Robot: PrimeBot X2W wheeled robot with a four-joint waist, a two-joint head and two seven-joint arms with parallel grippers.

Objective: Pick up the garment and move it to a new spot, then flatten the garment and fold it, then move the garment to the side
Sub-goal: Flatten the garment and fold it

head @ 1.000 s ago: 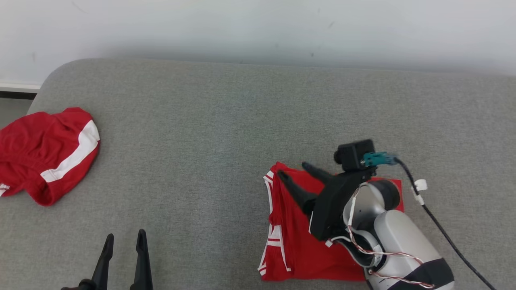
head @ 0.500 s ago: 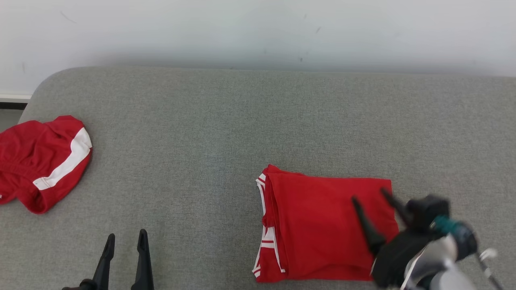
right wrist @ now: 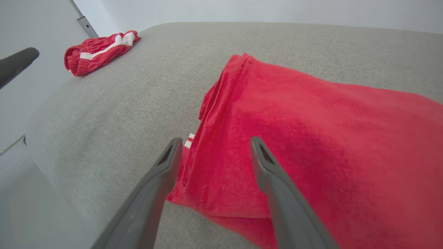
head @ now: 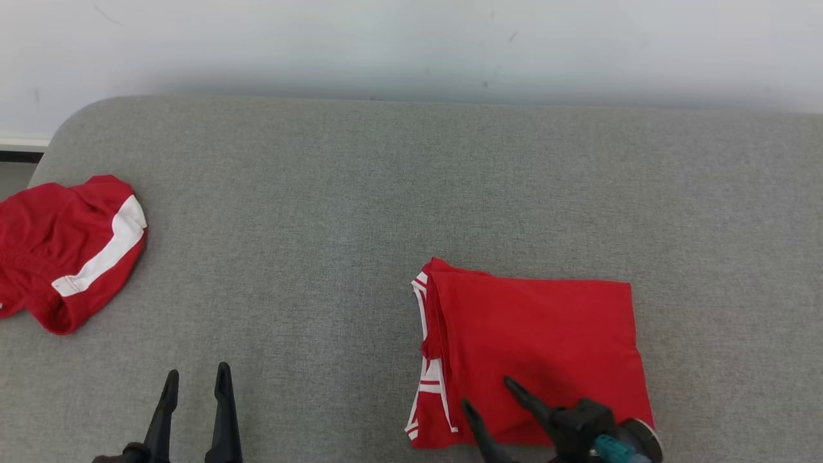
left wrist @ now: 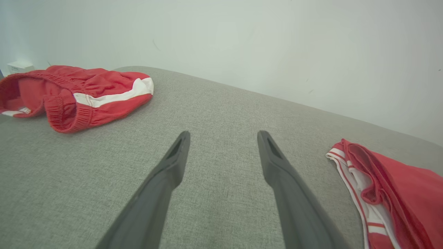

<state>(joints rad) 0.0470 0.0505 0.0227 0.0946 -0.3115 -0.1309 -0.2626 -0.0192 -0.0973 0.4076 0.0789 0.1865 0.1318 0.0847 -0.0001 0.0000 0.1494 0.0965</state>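
A grey woven surface [head: 321,225] meets a plain white wall [head: 411,45]. The folded red cloth garment with white trim [head: 533,347] lies right of centre, with the spread right gripper [head: 486,391] over its near edge. The left gripper [head: 197,370] is spread too.

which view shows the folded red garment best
The head view: the folded red garment lies flat and almost whole, seen from above, with only its near edge behind the right gripper. The right wrist view has it close up but cut off at the side; the left wrist view catches just its striped end.
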